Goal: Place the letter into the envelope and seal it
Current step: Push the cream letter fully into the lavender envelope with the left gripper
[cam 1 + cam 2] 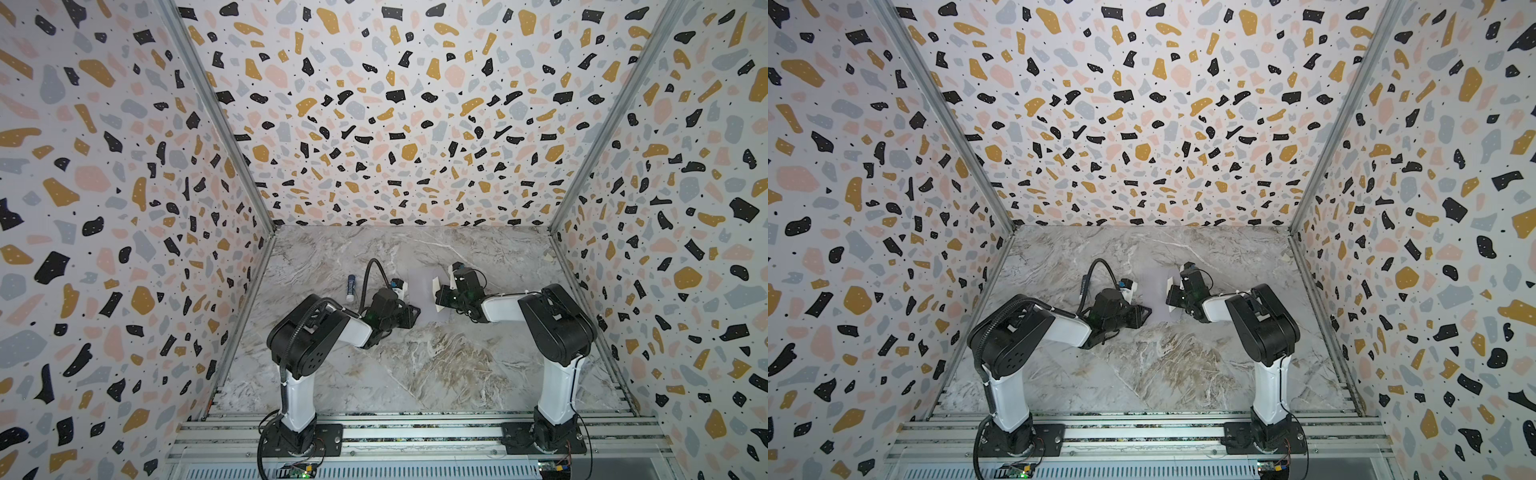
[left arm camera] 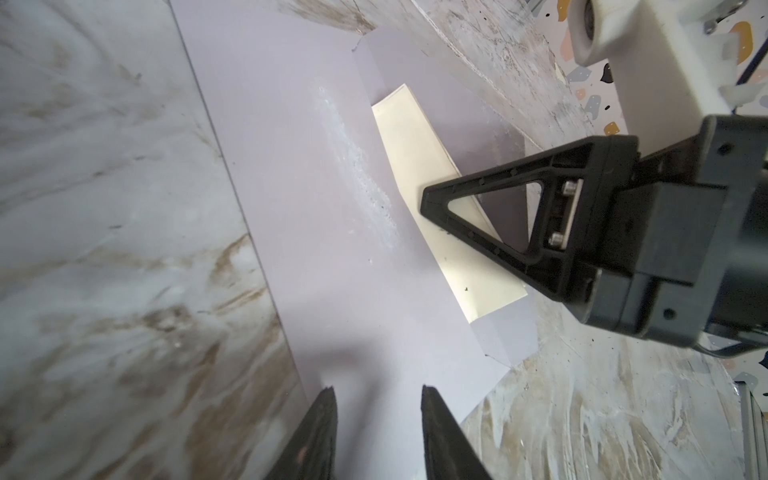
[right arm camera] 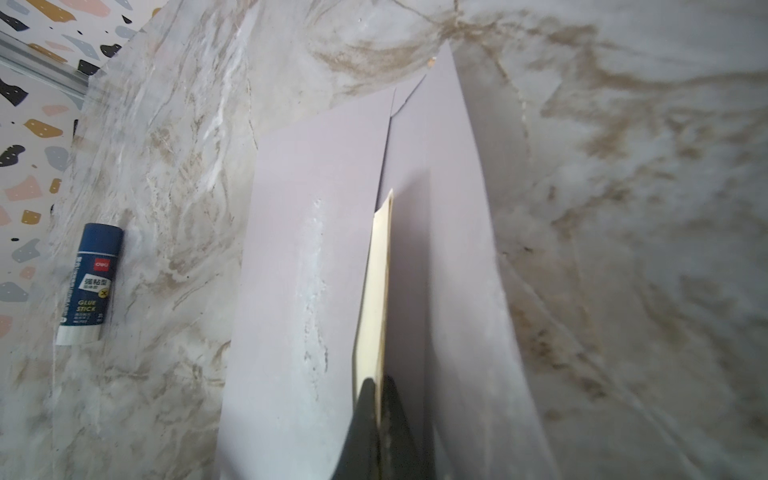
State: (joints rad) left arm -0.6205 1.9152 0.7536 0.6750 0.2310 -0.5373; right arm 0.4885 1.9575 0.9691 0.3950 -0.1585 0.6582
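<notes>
Right tool (image 3: pixel 377 384) clamped on the letter (image 2: pixel 415 145), partly inside the envelope (image 2: pixel 291 166); left tool (image 2: pixel 378 392) open above the envelope; best slid deeper, flat, straight.

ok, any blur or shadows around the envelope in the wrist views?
Left wrist: left gripper soft at the frame edge, casting a shadow on the envelope; right gripper sharp. Right wrist: table past the envelope smeared, glue stick label readable, letter crisp.
</notes>
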